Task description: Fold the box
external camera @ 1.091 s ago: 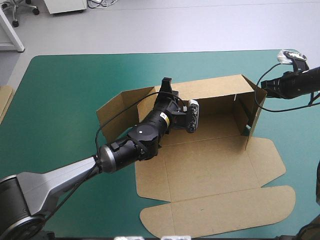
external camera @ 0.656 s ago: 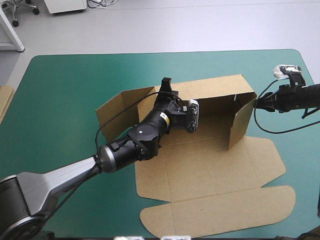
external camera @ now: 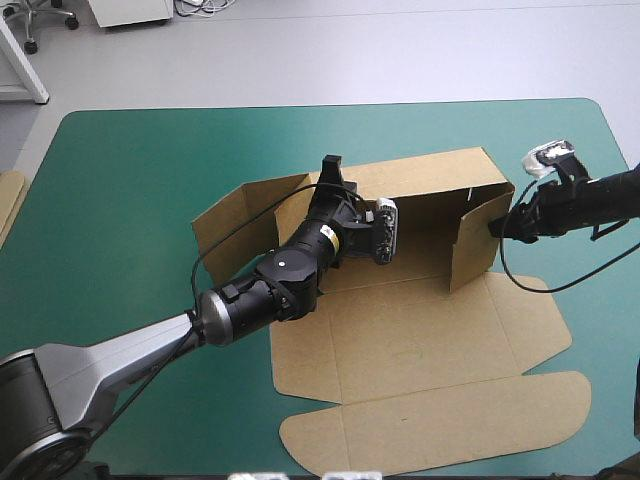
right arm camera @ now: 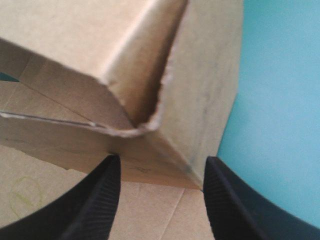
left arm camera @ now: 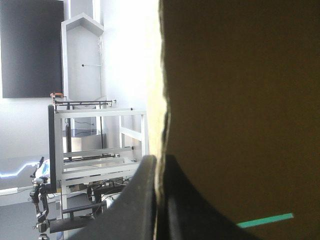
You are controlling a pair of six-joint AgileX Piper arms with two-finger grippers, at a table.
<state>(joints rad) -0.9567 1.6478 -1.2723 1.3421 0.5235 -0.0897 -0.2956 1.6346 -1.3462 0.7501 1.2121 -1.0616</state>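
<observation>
The brown box (external camera: 420,330) lies mid-table with its long back wall raised and its lid flaps flat toward the near edge. My left gripper (external camera: 334,172) is at the top edge of the back wall, near its left end. In the left wrist view the gripper (left arm camera: 157,170) is shut on that edge, with brown board (left arm camera: 240,100) filling the space beside it. My right gripper (external camera: 497,228) is against the outside of the right end wall, which stands swung inward. In the right wrist view the gripper (right arm camera: 160,161) is open, the folded corner of the box (right arm camera: 75,40) just ahead of its fingertips.
The left side flap (external camera: 225,225) leans outward behind my left arm. An edge of more brown board (external camera: 8,205) shows at the table's left edge. Bare teal-green cover (external camera: 130,170) lies left of the box and beyond it.
My right gripper has moved left toward the box, and the right end wall has swung inward with it. The left arm has kept its hold and place.
</observation>
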